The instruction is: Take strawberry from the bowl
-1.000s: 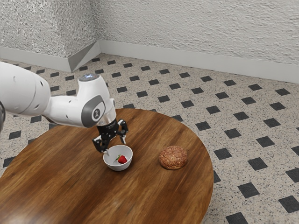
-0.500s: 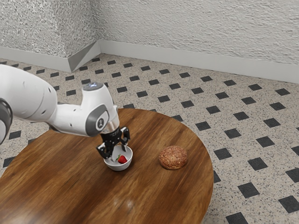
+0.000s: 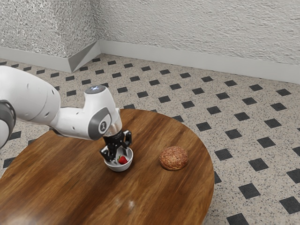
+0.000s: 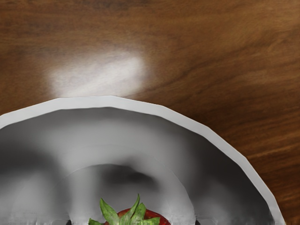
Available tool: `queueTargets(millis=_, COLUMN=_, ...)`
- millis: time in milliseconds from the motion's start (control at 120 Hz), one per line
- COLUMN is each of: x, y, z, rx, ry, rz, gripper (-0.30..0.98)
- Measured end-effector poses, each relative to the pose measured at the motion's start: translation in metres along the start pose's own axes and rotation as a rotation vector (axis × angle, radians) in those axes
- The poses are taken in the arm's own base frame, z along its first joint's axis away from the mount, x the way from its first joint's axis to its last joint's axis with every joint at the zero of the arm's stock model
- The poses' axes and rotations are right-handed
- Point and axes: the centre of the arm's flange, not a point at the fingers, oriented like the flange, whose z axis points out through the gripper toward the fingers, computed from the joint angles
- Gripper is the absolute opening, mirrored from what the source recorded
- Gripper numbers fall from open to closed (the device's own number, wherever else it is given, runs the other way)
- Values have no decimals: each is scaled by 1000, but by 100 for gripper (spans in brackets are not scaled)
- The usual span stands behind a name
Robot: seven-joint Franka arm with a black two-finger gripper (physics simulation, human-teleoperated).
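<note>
Lower than in the earlier frame, the jaws have sunk further into the bowl [image 3: 117, 168], so the reach looks nearly finished and closing seems the next step. They stand wide, with space on both sides of the strawberry [image 3: 123, 160], which lies between them inside the bowl, leafy end showing, not gripped. Around it, the bowl's wall leaves limited room and could be nudged. Farther off on the tabletop [image 3: 164, 197] sits a brown bun [image 3: 174, 158], well clear.

Exterior camera: set back from bowl [image 3: 120, 168], angled down. Wrist camera: close above it, facing down. Shared: bowl interior.
</note>
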Motion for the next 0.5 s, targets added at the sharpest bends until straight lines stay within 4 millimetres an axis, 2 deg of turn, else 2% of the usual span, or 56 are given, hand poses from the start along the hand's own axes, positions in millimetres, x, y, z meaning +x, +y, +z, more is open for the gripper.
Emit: queueTargets(millis=500, x=-3, y=-5, z=-3, rx=-9, ry=-29, rz=-45, gripper=36)
